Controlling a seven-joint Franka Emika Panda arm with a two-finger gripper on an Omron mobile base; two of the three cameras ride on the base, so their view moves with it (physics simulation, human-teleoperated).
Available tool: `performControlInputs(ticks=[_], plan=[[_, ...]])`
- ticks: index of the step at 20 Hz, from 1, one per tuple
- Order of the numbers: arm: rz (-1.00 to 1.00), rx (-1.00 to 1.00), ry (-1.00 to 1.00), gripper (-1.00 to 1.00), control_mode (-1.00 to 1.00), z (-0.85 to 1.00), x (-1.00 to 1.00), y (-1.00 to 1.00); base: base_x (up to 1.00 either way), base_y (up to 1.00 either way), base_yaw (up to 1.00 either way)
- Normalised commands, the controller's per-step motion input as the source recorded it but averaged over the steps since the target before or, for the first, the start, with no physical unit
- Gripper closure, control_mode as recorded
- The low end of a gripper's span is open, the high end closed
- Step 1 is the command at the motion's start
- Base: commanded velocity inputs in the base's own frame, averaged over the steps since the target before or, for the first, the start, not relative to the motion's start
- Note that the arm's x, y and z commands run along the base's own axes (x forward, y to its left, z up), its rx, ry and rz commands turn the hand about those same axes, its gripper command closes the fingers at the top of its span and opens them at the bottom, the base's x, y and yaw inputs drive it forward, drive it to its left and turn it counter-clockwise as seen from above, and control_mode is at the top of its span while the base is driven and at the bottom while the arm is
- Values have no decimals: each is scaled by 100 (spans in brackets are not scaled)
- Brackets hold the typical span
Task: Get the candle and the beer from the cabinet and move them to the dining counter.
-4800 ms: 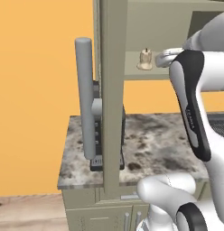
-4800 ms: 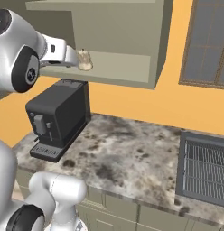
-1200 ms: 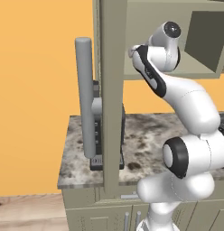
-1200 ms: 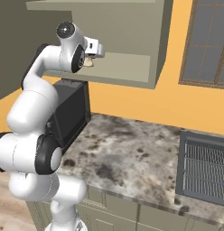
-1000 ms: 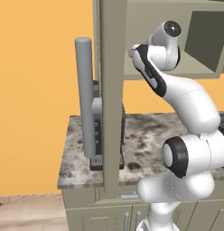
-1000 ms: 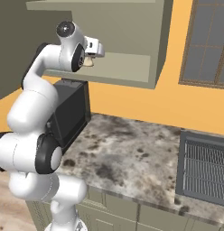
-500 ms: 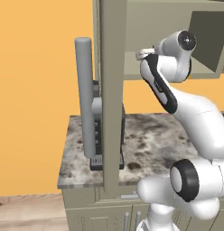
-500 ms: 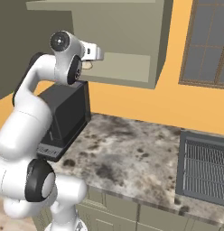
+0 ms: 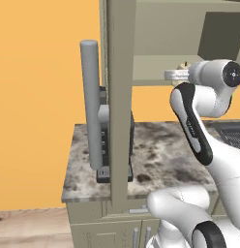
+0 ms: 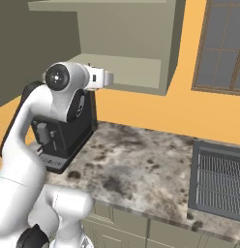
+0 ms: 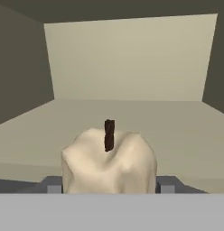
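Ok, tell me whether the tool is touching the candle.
Touching: in the hand view the candle sits between the tool's fingertips, filling the gap.

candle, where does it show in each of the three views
Left base view: the candle is a small cream lump at upper right, peeking above the robot's wrist in front of the cabinet shelf.
Right base view: I cannot make it out; the hand sits at the shelf's front edge, upper left.
Hand view: it sits bottom centre, large, dark wick up, between the jaws.
Shared landmark: the open cabinet's pale shelf.
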Motion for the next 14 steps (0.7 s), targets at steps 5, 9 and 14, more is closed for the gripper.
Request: performControlInputs(ticks=[5, 9, 14], plan=[[-7, 1, 14, 100, -100, 15, -100, -12, 0, 0, 0], [0, 0, 7, 100, -100, 0, -100, 2, 0, 0, 0], [0, 0, 1, 100, -100, 4, -64, 10, 0, 0, 0]])
